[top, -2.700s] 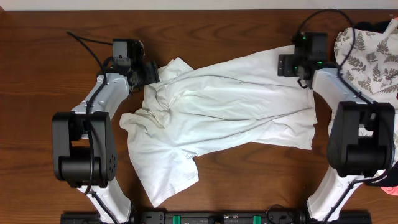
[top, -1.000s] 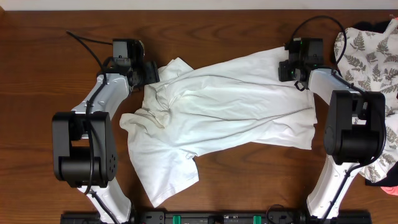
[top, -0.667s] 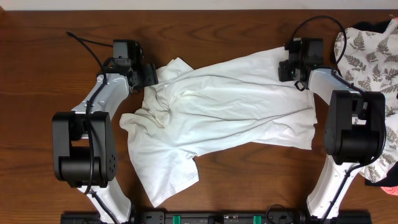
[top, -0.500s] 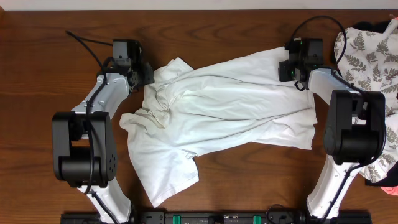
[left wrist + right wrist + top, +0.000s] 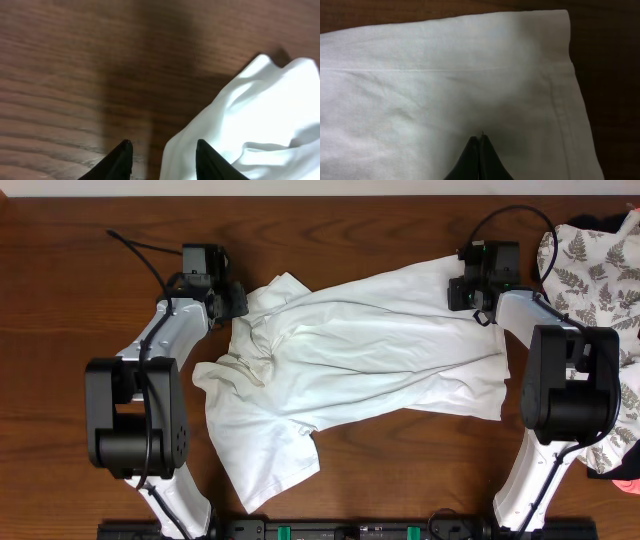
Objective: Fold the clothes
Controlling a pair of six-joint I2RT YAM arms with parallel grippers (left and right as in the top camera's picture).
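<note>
One white T-shirt (image 5: 370, 350) lies crumpled across the dark wooden surface (image 5: 60, 330) between two robot arms. Its long axis runs left to right and tilts slightly away from the arm bases on the right, with the collar end toward the left arm and the hem toward the right.

The left gripper (image 5: 162, 159) sits low at the shirt's far-left sleeve (image 5: 282, 288). Its jaws are parted, and the sleeve's edge just enters the gap from the right, with bare wood showing on the other side. Nothing is clamped there.

The right gripper (image 5: 479, 150) rests on the cloth just inside the far hem corner (image 5: 561, 20) with its jaws pressed fully together. Whether they pinch any fabric cannot be told.

Each arm is at the shirt end nearer to it. The coming move appears to hinge on the left side, where the sleeve lies to the right of the jaw centre and only its edge is between them. They would probably need to reach further over the fabric before closing.

A fern-print cloth (image 5: 590, 265) is heaped at the right edge, apart from the shirt. No lettering, label or brand can be read in any view, and no chest print shows on the face turned up.
</note>
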